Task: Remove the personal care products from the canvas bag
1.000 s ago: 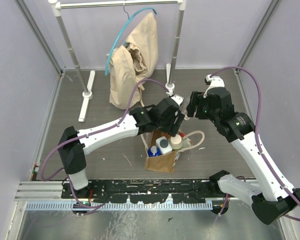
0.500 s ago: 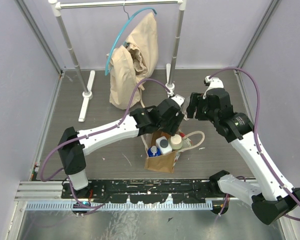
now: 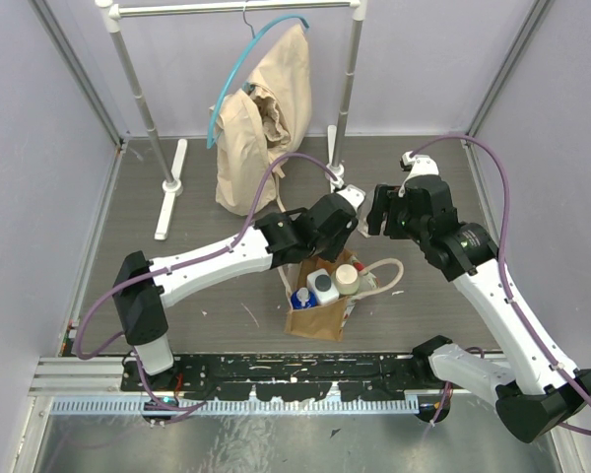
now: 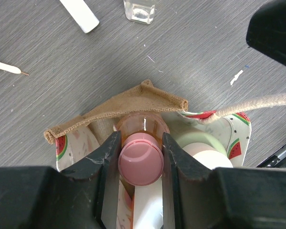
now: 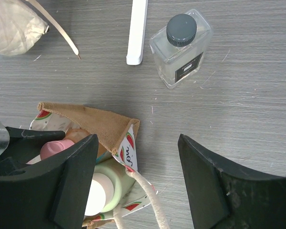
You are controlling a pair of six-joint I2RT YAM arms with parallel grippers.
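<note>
Fingers of the left gripper (image 4: 140, 138) clamp the amber bottle (image 4: 140, 160) just below its pink cap, in the mouth of the canvas bag (image 4: 119, 107), beside a green bottle (image 4: 200, 143). The right gripper (image 5: 137, 143) hangs wide open over the bag's edge; the clear bottle (image 5: 181, 47) sits outside on the table (image 5: 257, 105).

Left gripper (image 4: 140, 140) points down, fingers pressed on the pink-capped bottle (image 4: 140, 164) between them; right gripper (image 5: 137, 148) hangs beside it, jaws wide.

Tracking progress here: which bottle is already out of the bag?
The clear dark-capped bottle, on the table beyond the canvas bag; the other visible bottles are inside.
</note>
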